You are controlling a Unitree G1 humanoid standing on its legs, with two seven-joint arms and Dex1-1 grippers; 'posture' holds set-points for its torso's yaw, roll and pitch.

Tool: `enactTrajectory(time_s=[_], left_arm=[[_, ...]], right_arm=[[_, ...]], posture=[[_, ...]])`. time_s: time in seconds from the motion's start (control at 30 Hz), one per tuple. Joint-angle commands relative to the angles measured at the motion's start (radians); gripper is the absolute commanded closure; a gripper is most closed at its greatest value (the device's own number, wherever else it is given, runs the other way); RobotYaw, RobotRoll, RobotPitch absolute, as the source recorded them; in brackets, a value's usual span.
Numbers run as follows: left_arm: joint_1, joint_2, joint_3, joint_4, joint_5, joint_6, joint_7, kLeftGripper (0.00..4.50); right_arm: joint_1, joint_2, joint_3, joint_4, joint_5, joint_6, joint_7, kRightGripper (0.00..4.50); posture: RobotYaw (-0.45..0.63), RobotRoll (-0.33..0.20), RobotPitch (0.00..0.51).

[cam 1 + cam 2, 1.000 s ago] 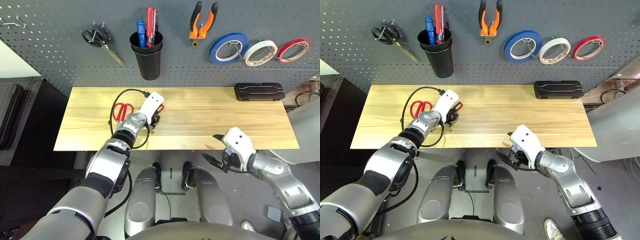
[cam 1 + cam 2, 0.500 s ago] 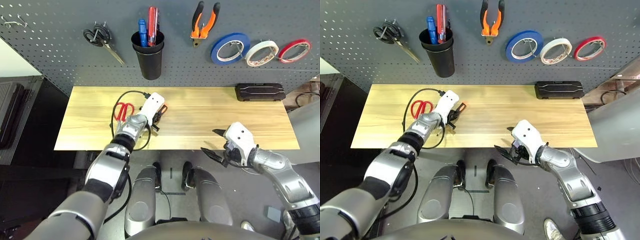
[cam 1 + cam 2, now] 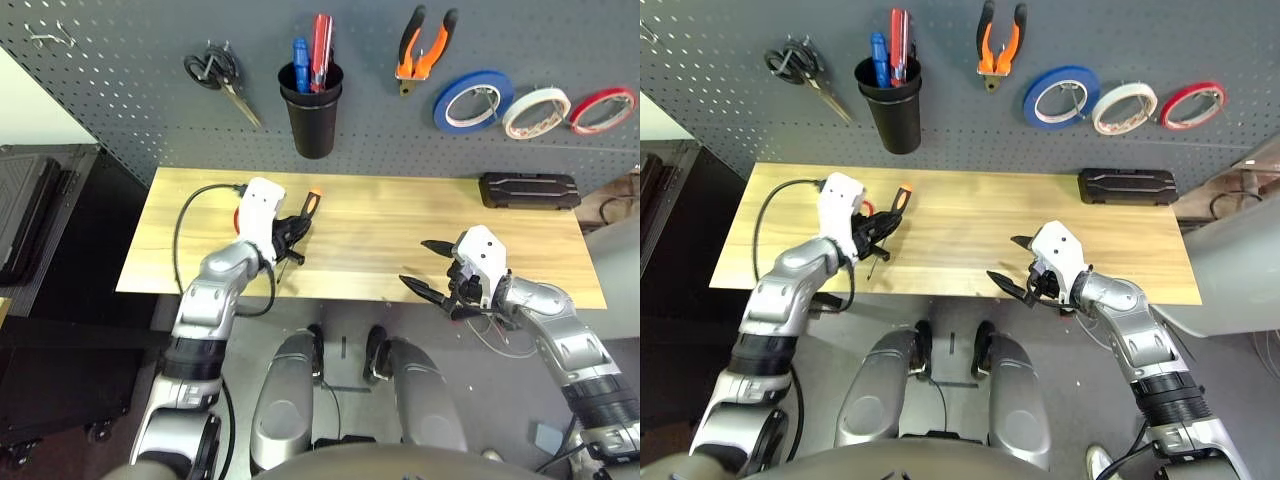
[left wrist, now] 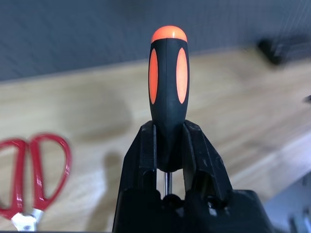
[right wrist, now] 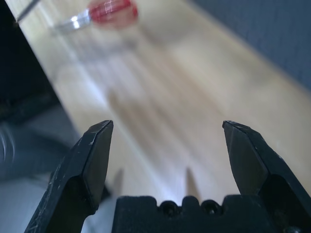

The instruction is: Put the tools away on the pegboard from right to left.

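The left pincer point(image 3: 292, 236) is clamped on the screwdriver point(image 4: 168, 92), its 2 fingers point(image 4: 142, 160) pressing the lower end of the black-and-orange handle from either side. The handle sticks out past the fingertips, toward the pegboard point(image 3: 120, 90), and the thin metal shaft runs back between the fingers. The tool is held above the wooden surface point(image 3: 380, 240), over its left part.

The red-handled scissors point(image 4: 29, 165) lie flat on the surface just beside that pincer, on its left, mostly hidden behind the left hand in the head views.

The right pincer point(image 3: 432, 270) hangs at the near edge of the surface, its 2 fingers point(image 5: 92, 160) spread wide with nothing between them.

On the pegboard hang black-handled scissors point(image 3: 215, 75), a black cup point(image 3: 312, 115) with a blue and a red tool in it, the pliers point(image 3: 425, 45), a blue tape roll point(image 3: 472, 100), the whitish tape roll point(image 3: 535, 110) and a red tape roll point(image 3: 602, 108). A black case point(image 3: 528, 188) lies at the far right of the surface.
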Motion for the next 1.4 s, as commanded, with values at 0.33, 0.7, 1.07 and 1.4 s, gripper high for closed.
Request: enactTrajectory(time_s=[0.33, 0.7, 1.07, 1.4], left_arm=[[0.054, -0.018, 0.207, -0.193, -0.180, 0.017, 0.148, 3.94], [-0.132, 0.056, 0.240, -0.147, -0.273, 0.047, 0.199, 3.94], [-0.298, 0.080, 0.209, -0.098, -0.312, 0.056, 0.224, 3.94], [-0.390, 0.068, 0.196, -0.064, -0.331, 0.045, 0.254, 3.94]], right_arm=[[-0.077, -0.012, -0.160, -0.007, 0.217, 0.000, 0.095, 0.00], [-0.115, -0.087, -0.230, -0.082, 0.314, 0.094, 0.157, 0.00], [-0.117, -0.186, -0.312, -0.164, 0.383, 0.210, 0.157, 0.00], [-0.140, -0.232, -0.374, -0.159, 0.414, 0.236, 0.152, 0.00]], posture=[[0.38, 0.000, 0.194], [0.31, 0.000, 0.181], [0.23, 0.000, 0.175], [0.20, 0.000, 0.175]])
